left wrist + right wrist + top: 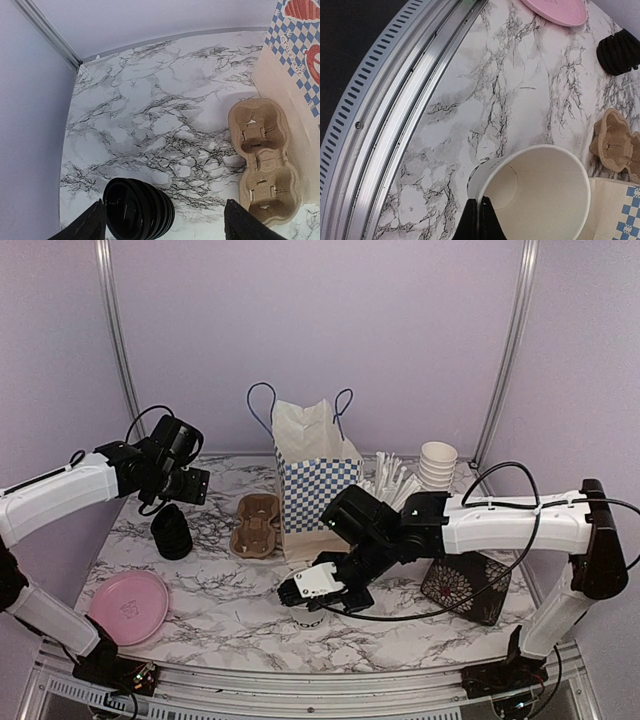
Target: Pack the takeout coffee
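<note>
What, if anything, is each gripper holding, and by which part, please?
The right gripper pinches the white paper cup by its rim; the left gripper is open, empty.

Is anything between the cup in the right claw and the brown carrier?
Nothing visible. Bare table separates the cup in the right claw from the carrier; the checkered bag stands beside the carrier.

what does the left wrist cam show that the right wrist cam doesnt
Only left wrist: the open left pincer and the back wall. Only right wrist: the right pincer shut on the rim of a lidless white cup, the pink plate and the metal rail. Both: the marble table, black stack, brown carrier and checked bag.
</note>
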Robot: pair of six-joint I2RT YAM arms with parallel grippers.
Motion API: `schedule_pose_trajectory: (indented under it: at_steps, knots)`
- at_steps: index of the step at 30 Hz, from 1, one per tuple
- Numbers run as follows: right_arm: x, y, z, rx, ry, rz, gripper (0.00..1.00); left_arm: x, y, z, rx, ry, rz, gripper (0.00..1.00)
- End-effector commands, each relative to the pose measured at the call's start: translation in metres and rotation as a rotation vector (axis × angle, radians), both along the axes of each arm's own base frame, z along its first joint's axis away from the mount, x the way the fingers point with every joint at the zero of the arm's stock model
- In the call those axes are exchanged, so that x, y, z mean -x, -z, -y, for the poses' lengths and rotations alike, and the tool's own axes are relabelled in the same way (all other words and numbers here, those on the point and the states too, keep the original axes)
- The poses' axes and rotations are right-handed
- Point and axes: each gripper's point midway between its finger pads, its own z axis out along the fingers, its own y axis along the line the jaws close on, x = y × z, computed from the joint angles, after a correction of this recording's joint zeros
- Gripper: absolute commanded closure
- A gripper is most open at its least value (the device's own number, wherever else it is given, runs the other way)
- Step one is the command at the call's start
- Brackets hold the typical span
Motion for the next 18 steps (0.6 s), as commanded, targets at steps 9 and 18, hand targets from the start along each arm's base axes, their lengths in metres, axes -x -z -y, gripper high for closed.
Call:
schedule_pose_trajectory:
  at_steps: [9, 18]
  knots:
    - [0.008, 0.024, 0.007, 0.041, -0.01, -0.033, 1.0, 0.007, 0.035, -0.008, 0.007, 0.019, -0.138, 0.22]
    - [0.01, -0.013, 0.018, 0.01, -0.02, 0.01, 0.7, 0.006, 0.036, -0.011, 0.003, 0.021, -0.155, 0.21]
